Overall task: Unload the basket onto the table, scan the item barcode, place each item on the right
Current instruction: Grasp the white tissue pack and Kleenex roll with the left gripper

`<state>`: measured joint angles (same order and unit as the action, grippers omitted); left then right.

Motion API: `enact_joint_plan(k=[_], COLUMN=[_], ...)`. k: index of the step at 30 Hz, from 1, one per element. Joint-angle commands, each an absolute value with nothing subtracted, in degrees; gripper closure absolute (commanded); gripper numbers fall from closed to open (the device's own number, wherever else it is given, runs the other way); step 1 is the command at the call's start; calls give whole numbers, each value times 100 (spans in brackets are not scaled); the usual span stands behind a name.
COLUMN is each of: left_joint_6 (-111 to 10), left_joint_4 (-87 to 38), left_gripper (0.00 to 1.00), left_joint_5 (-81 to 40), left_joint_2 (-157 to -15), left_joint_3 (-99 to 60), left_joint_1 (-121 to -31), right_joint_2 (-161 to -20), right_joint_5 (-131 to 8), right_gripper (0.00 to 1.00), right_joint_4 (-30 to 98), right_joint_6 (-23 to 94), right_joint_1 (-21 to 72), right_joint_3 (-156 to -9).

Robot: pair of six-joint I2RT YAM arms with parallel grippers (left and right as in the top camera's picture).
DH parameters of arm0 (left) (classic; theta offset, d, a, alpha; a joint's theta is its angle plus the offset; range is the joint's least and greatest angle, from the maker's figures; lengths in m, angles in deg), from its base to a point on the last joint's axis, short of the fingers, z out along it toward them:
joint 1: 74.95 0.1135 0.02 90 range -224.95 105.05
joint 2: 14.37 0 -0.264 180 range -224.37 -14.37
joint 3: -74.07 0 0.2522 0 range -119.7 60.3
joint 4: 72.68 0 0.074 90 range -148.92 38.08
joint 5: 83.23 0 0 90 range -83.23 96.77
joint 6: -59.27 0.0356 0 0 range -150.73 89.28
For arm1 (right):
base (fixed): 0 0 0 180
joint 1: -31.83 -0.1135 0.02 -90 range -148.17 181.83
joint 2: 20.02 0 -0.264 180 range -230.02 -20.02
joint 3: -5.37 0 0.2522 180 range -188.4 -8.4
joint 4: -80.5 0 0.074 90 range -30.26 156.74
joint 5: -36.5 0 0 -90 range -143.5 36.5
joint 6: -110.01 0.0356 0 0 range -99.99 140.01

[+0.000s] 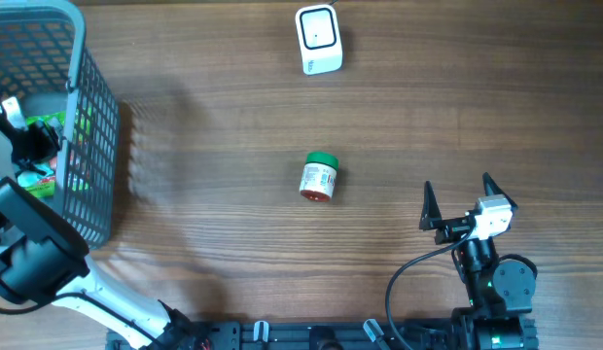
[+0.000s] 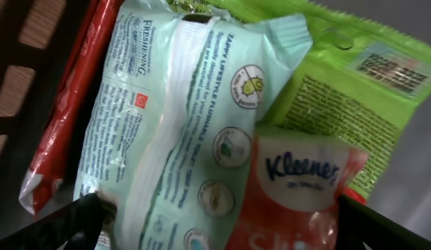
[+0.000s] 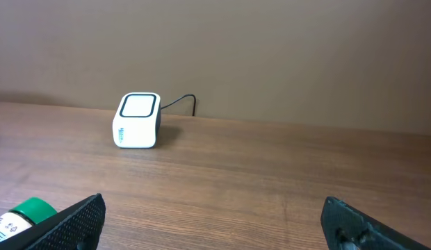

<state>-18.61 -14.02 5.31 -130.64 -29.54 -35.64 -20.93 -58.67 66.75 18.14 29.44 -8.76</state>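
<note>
inside the grey plastic mesh basket [image 1: 92, 117], the left gripper [image 2: 222, 219] hangs wide open over a mint-green wipes packet [image 2: 167, 118], so the pick looks next: lower, then close; the right gripper [image 1: 457, 190] idles open.

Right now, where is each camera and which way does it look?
Overhead: above the table, looking straight down at the basket, scanner and bottle; the left arm and the open right gripper show.
Left wrist: inside the basket, facing a wipes pack and a tissue pack; its own fingers show at the bottom corners.
Right wrist: low over the table, facing the scanner; its spread fingers show below.
Shared: overhead and right wrist both see scanner and bottle.
</note>
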Motion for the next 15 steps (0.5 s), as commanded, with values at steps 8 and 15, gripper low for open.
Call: enact_joint_plan(k=[8,15], left_joint_6=[-1917,-1917], left_joint_4=[-1397,-1369], left_gripper=[20,53], left_joint_5=[29,-13], left_joint_2=[-13260,-13217], left_joint_3=[-2888,-2890], left_joint_1=[-3507,-3507], right_joint_2=[-2060,-2060], right_joint_5=[-5959,-5959], right_gripper=[0,0], right_joint_4=[6708,6706], right_joint_6=[1716,1716], right_joint_1=[2983,2983], right_joint_3=[-869,-869])
